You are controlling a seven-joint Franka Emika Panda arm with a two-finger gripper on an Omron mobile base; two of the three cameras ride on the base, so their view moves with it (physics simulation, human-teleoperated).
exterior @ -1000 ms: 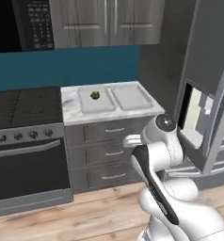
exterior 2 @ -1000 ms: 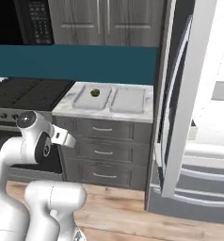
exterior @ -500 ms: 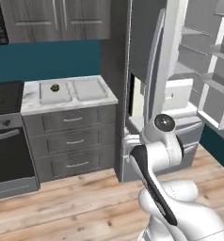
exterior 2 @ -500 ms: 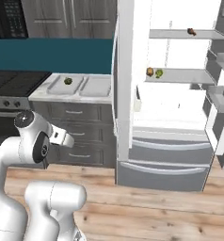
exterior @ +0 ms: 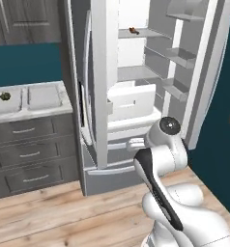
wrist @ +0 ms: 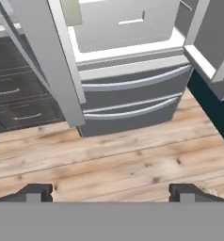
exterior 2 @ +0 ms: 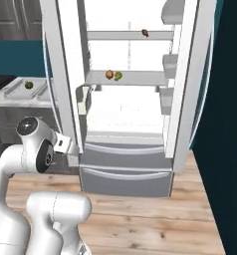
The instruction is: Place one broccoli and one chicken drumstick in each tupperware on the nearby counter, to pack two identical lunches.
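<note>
Surface (exterior: 35,112): white marble-look top over dark grey drawers with silver handles, at the left of the scene, just beside the open fridge (exterior 2: 128,124).

Tupperware, two alike, pale grey and shallow, side by side on the surface. Left container (exterior: 5,99) carries one small dark green piece, a broccoli (exterior: 5,96), on its floor. Right container (exterior: 43,95) shows no contents that can be made out. In the right base view the broccoli (exterior 2: 28,84) is a green spot on the far left.

Fridge: both upper doors swung wide, white interior lit, two grey drawer fronts below.
- Middle shelf (exterior 2: 125,77): one brownish-orange piece (exterior 2: 109,74) and one green piece (exterior 2: 118,75), touching or nearly so, left of centre; too small to identify firmly.
- Top shelf (exterior 2: 130,35): one small dark brown item (exterior 2: 145,33) toward the right; also seen from the left base view (exterior: 133,31).

Claw (wrist: 112,192): released, the two dark fingertips (wrist: 36,192) set wide apart with nothing between them, pointed down at the wooden floor (wrist: 118,164) before the fridge drawers.
</note>
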